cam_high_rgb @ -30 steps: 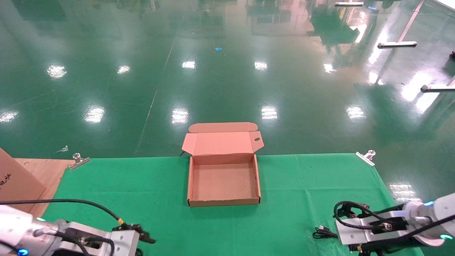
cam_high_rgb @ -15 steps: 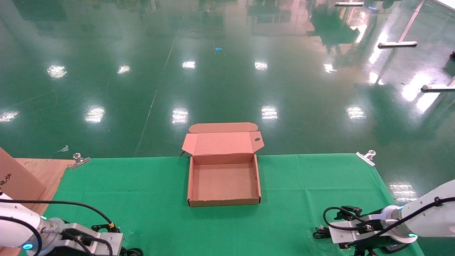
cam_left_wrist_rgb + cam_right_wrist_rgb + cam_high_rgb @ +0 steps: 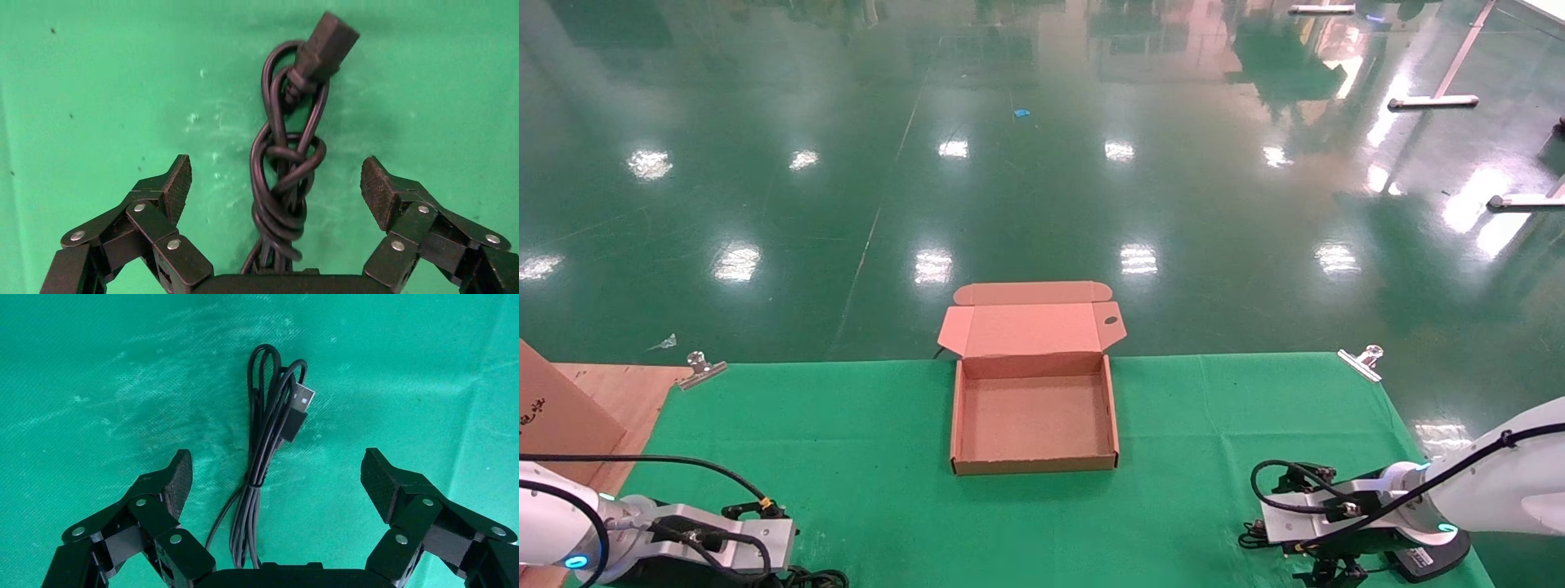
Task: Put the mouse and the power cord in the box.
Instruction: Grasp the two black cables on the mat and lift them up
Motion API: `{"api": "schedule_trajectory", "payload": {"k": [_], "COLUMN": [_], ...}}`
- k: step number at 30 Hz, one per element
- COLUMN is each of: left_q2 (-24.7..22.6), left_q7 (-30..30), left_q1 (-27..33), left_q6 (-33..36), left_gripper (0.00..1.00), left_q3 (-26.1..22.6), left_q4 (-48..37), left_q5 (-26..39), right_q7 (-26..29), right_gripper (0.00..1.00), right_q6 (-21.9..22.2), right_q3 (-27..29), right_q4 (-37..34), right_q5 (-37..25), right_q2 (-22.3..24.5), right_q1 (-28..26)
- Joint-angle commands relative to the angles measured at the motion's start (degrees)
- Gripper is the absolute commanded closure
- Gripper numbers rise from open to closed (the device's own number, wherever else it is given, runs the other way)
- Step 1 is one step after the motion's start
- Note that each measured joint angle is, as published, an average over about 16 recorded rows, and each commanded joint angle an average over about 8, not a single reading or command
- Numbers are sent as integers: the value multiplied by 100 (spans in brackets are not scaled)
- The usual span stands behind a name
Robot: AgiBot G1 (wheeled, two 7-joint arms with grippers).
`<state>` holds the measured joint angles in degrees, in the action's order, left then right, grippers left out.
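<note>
The box [image 3: 964, 425] lies open in the middle of the green cloth, lid folded back and nothing inside. My left gripper [image 3: 276, 180] is at the near left and points down, open. Its pads straddle the knotted power cord [image 3: 283, 202] without touching it, and the cord's chunky connector [image 3: 328, 41] lies beyond them. My right gripper [image 3: 275, 471] is at the near right, open over the mouse's thin bundled cable [image 3: 262, 459] with its USB plug [image 3: 298, 407]. The mouse body is partly hidden.
The left arm [image 3: 707, 543] and right arm [image 3: 1336, 510] sit low at the cloth's near corners. Metal clips [image 3: 700, 369] [image 3: 1361, 361] pin the cloth's far corners. A cardboard sheet [image 3: 552, 416] leans at the left on bare wood. Beyond the table is green floor.
Both arms have dropped lower toward the near edge, bringing the grippers down over the cords. The left moved left and the right moved slightly left. The box has not moved.
</note>
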<state>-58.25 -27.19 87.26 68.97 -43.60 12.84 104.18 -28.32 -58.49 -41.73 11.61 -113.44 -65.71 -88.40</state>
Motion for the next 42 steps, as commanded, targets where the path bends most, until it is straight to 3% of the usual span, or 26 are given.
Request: {"api": "schedule_trajectory", "payload": {"k": [1,2,18,42], "left_q2": [-18,-25,-88,-219], "left_q7": [-163,-217,-678,-979], "left_q1": [22,36,160,213], "left_q6": [-16,-19,-20,-8], "left_gripper": [93,100,100,100], "left_q3": [34,43,123,121], "left_q4": [-132,-180,-782,-1090], "left_q5": [-56,-69,-192,-189], "right_q7": [-143,-193,-688,-950], "right_gripper": [89,100,100,100], "right_q6": [27,31,51,-109], "right_q3": [29,33,82,147], "right_q4": [-163,-218,-803,-1091], "right_q5": [49,57,138,231], "right_q2": [-43,-59,-186,-131], "right_q1": [-55,-77,-273,-379]}}
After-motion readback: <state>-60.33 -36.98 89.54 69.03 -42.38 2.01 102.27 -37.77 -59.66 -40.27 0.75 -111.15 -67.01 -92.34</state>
